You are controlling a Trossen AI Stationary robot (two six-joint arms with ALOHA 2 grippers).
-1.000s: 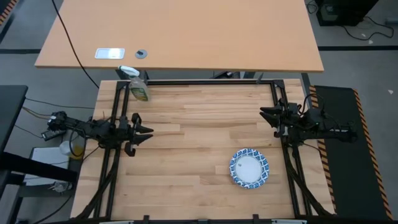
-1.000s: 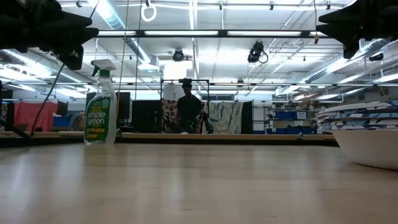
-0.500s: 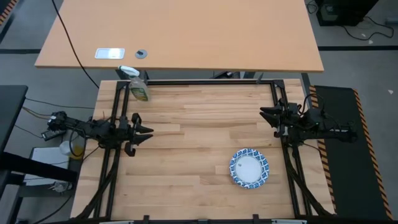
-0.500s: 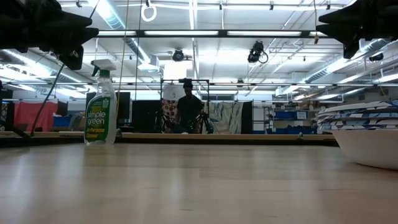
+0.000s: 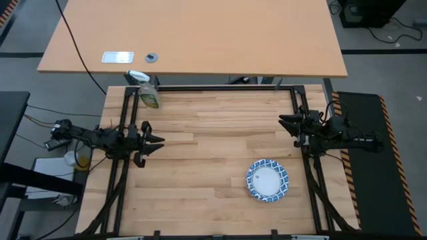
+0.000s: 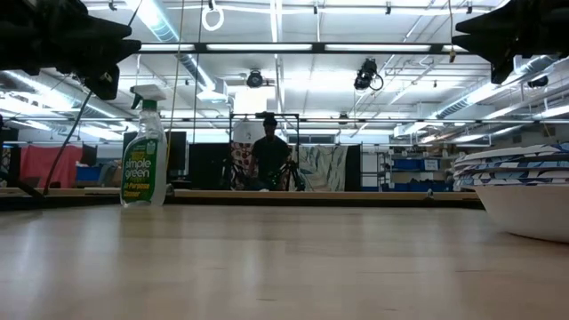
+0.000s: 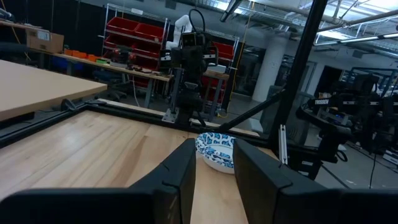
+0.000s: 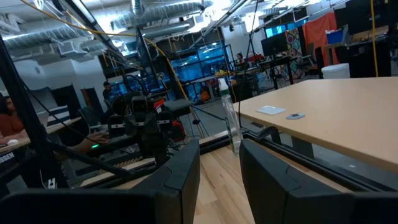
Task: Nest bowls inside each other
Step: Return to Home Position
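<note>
The bowls sit nested in one stack on the table, in its near right part. The spray bottle stands well behind and left of the stack, at the far left corner. The left gripper hangs well left of the stack and slightly behind it. The right gripper hangs behind the stack, slightly to its right. A second table lies farther behind.

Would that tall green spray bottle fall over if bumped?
Probably, if bumped near its top: the green-and-white plastic spray bottle stands upright, tall and narrow on a small base. A low push would more likely slide it across the smooth wooden table. How heavy it is, I cannot tell.
</note>
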